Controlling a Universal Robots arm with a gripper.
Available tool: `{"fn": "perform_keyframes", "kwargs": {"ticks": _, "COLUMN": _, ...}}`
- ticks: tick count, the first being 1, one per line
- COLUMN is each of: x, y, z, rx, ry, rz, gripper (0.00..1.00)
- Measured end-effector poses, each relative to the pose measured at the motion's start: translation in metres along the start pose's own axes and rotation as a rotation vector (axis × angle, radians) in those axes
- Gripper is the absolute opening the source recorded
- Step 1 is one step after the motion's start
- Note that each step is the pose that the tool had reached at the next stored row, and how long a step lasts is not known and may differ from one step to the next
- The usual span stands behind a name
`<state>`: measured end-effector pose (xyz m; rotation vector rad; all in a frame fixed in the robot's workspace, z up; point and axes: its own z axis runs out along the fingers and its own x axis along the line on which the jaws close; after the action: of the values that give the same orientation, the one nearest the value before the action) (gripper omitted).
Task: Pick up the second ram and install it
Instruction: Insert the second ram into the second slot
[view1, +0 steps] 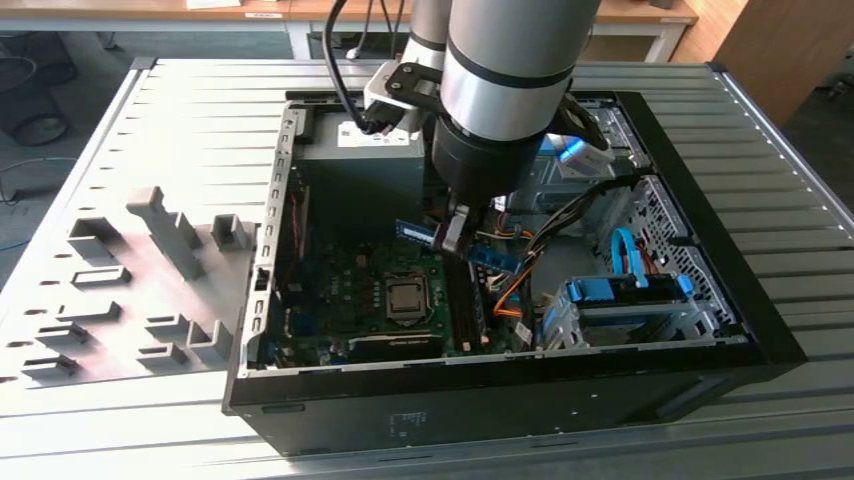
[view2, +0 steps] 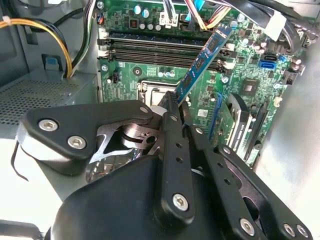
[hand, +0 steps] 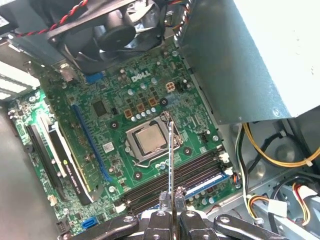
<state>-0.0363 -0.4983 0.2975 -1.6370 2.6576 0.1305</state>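
Observation:
My gripper (view1: 454, 238) hangs inside the open computer case (view1: 507, 400), shut on the second ram (view1: 491, 257), a narrow blue board. In the second wrist view the black fingers (view2: 172, 130) pinch the ram (view2: 202, 60) near its middle, and the board slants out over the motherboard (view2: 250, 90). In the first wrist view the ram (hand: 171, 160) shows edge-on in the gripper (hand: 172, 212). It is held in the air above the long black memory slots (hand: 165, 182) beside the processor socket (hand: 149, 140), apart from them. A blue strip (hand: 204, 184) lies along the outermost slot.
A fan (hand: 115, 30) and the grey power supply (hand: 260, 55) crowd one end of the board. A black expansion card (hand: 62, 160) stands upright. Yellow cables (hand: 280, 155) loop near the slots. A drive cage (view1: 627, 300) sits at the exterior view's right. Grey fixture blocks (view1: 167, 235) stand outside the case.

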Motion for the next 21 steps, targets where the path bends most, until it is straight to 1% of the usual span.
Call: {"fn": "perform_keyframes", "kwargs": {"ticks": 21, "x": 0.0, "y": -0.0001, "z": 0.0004, "rx": 0.0081, "ry": -0.0081, "rz": 0.136, "gripper": 0.14}}
